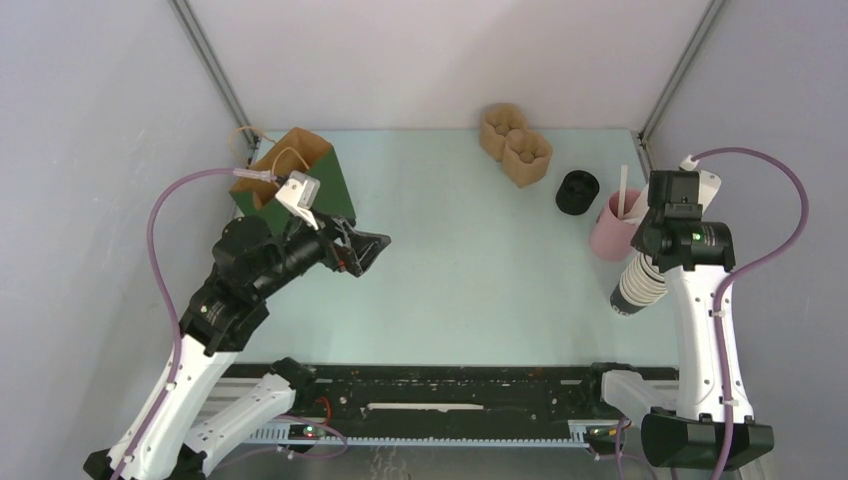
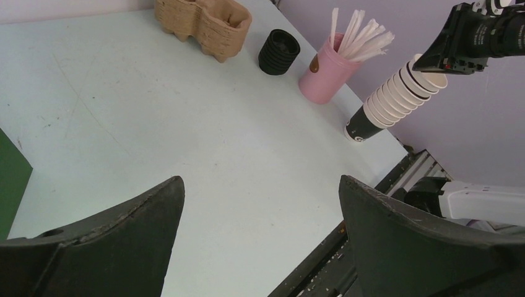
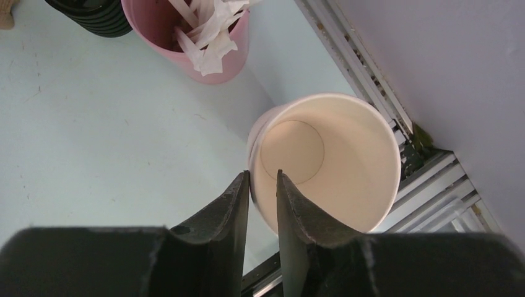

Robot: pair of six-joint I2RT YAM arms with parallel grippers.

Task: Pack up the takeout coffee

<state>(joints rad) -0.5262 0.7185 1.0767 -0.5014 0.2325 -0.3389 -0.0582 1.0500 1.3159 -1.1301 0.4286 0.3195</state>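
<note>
Takeout coffee, the lidded cup, cannot be made out in any of my three views; what shows at the right edge of the table (image 2: 155, 124) is a nested stack of lidless paper cups (image 2: 396, 93). My right gripper (image 3: 262, 176) hangs over that stack with its jaws narrow, straddling the rim of the top cup (image 3: 334, 161). One finger is outside against the wall and the other is inside, with a slim gap showing. My left gripper (image 2: 260, 179) hovers above the left half of the table, jaws spread wide and holding nothing. Along the right edge beyond the stack stands a pink cup (image 2: 322, 77) of white straws (image 2: 362, 37), with a pile of black lids (image 2: 278, 52) just beside it. Cardboard cup carriers (image 2: 204, 21) sit at the far edge, and a brown-and-green paper bag (image 1: 300, 170) occupies the far left corner.
</note>
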